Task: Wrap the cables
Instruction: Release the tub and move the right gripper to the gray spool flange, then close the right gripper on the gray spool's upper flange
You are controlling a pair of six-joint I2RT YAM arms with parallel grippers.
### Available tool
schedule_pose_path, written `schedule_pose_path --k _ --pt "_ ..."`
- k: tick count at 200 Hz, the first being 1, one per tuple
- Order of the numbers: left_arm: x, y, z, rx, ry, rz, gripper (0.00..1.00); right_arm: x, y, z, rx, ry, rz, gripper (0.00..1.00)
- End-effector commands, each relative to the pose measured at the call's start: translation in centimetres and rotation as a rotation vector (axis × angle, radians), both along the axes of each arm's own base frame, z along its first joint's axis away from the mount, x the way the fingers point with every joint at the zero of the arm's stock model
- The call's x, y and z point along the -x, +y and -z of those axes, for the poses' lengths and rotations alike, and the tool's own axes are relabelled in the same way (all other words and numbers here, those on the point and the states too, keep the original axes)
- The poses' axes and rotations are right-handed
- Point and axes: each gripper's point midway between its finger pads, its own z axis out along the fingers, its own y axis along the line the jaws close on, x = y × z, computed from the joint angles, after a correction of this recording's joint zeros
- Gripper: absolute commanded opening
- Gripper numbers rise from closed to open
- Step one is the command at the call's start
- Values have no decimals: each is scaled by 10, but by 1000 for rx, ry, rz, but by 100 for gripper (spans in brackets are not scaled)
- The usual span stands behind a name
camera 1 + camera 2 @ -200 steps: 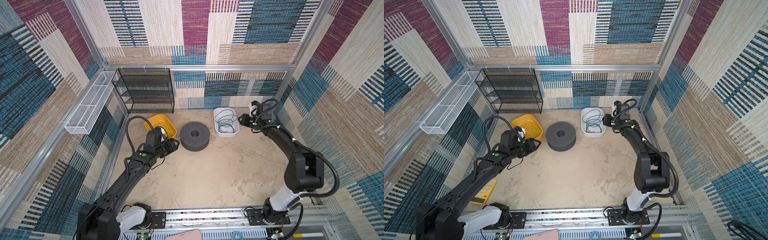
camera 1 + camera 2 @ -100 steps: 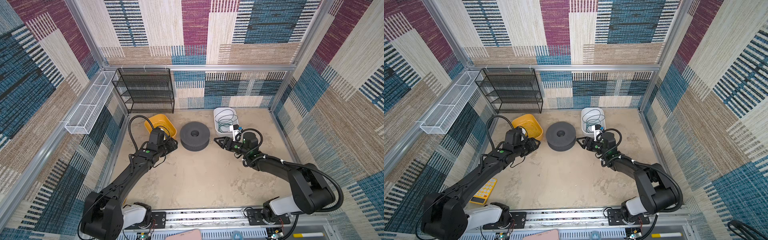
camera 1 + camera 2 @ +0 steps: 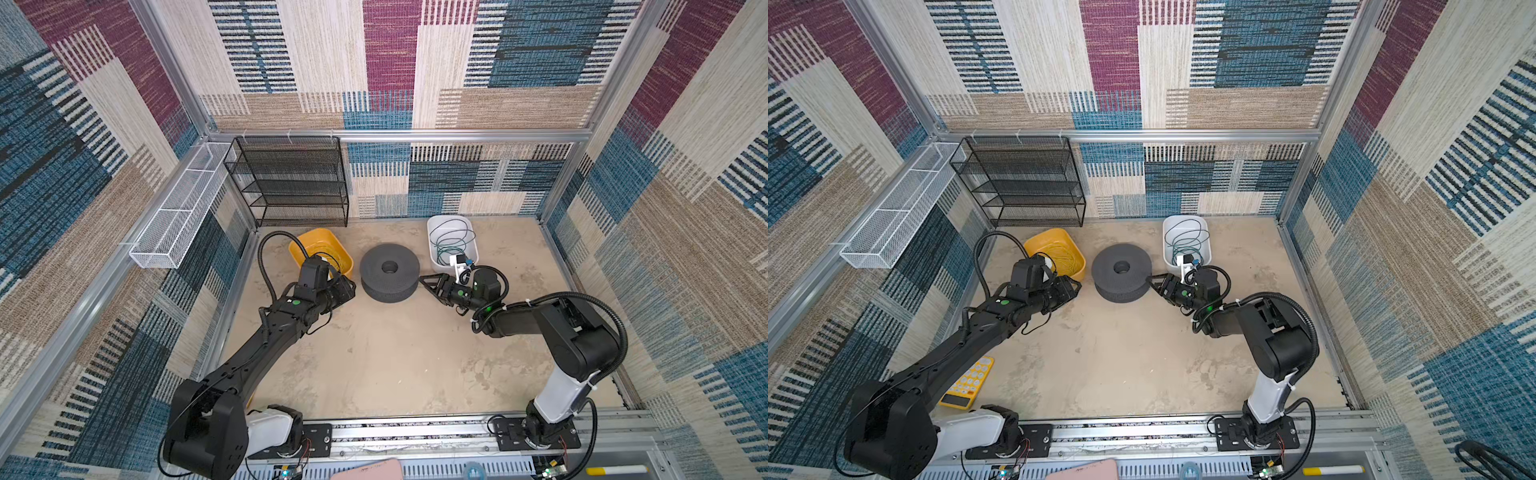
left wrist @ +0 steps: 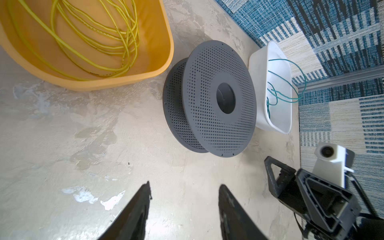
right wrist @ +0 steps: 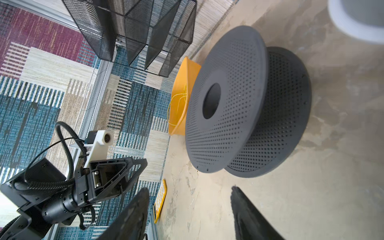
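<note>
The teal-green cables [image 3: 451, 243] [image 3: 1185, 241] [image 4: 278, 97] lie in loose loops inside a white bin [image 3: 430, 237] at the back right. A grey perforated spool [image 3: 389, 272] [image 3: 1121, 272] [image 4: 218, 99] [image 5: 239, 108] lies flat on the floor between my grippers. To its right my right gripper [image 3: 424, 280] [image 3: 1152, 279] [image 5: 189, 188] is low and open, pointing at the spool's side and holding nothing. My left gripper [image 3: 351, 286] [image 3: 1075, 286] [image 4: 185, 185] hovers open and empty to the spool's left, beside the yellow bin [image 3: 296, 253] [image 4: 166, 52].
Thin yellow wire [image 4: 93, 31] is coiled in the yellow bin. A black mesh rack [image 3: 291, 183] stands against the back wall, and a white wire basket [image 3: 178, 208] hangs on the left wall. A yellow calculator [image 3: 967, 382] [image 5: 160, 199] lies near the left wall.
My right arm has swung from the far right corner beside the white bin down to the spool's right side. The left arm has barely shifted.
</note>
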Motion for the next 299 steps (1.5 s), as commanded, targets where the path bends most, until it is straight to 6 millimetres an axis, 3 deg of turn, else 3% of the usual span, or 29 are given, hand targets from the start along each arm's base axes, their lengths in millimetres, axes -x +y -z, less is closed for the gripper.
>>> schedule_pose_path --k 1,52,133,182,215,231,299 --pt "3 3 -1 -20 6 3 55 -8 3 -6 -35 -31 10 63" --pt "7 -2 6 8 24 19 55 -25 17 18 -50 5 -31 54" --pt "11 -1 8 0 28 27 55 -46 30 25 -109 25 -23 42" --pt "14 2 9 -11 29 24 56 -54 40 13 -153 -1 -26 29" --pt "17 3 6 -15 25 24 55 -57 45 13 -167 6 -21 26" --pt "19 6 5 -26 21 20 56 -59 45 14 -171 13 -21 19" --pt "25 11 -3 -41 -3 13 56 -46 45 -4 -183 -16 -48 0"
